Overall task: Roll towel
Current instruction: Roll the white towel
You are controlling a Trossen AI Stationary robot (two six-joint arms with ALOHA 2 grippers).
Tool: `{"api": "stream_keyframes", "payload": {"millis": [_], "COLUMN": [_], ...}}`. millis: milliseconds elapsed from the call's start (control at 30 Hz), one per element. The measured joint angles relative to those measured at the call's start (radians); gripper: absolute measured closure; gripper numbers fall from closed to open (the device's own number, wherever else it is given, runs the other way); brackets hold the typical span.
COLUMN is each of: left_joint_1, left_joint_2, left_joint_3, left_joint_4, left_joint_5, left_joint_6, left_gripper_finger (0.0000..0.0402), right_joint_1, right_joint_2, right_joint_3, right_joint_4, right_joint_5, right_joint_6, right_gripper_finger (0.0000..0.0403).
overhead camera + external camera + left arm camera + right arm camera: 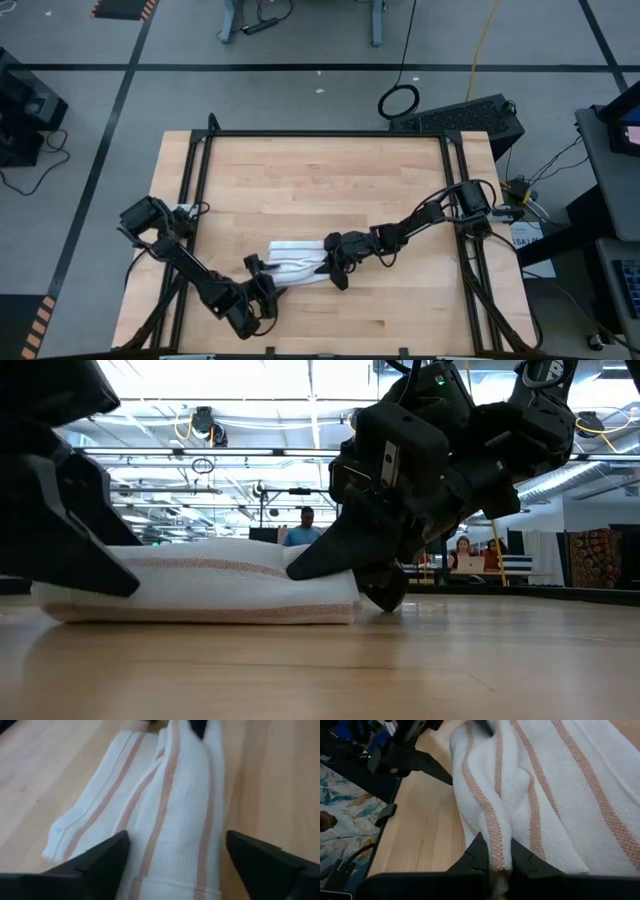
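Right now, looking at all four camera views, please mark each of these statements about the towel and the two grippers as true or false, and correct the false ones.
1. The right gripper is shut on a fold of the towel. True.
2. The left gripper is clamped on the towel. False: its fingers stand open on either side of the towel's end.
3. The towel's stripes are blue. False: they are orange-brown.
4. The towel lies on a wooden table. True.
5. The towel hangs over the table's edge. False: it lies wholly on the tabletop.
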Motion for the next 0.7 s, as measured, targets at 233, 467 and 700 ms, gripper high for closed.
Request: {"api": "stream_keyframes", "payload": {"millis": [233, 467, 700], "left_joint_1": [0.024, 0.052, 0.069], "left_joint_2": [0.000, 0.030, 0.042], "left_joint_3": [0.016, 0.017, 0.019], "left_joint_4": [0.035, 0.028, -0.014], "left_joint_5": [-0.005, 0.086, 0.097], "left_joint_6": [0.163, 0.159, 0.062], "left_gripper_finger": [0.0014, 0.0018, 0.0018], "right_joint_1": [-0.009, -0.010, -0.011], "right_joint_2": [0.000, 0.000, 0.000], "right_joint_3": [-0.001, -0.001, -0.001], "right_joint_4": [0.000, -0.001, -0.003], "right_joint_5": [-0.003, -0.003, -0.021], "right_joint_6": [-0.003, -0.002, -0.007], "right_gripper_finger": [0.0385, 0.0385, 0.0385]}}
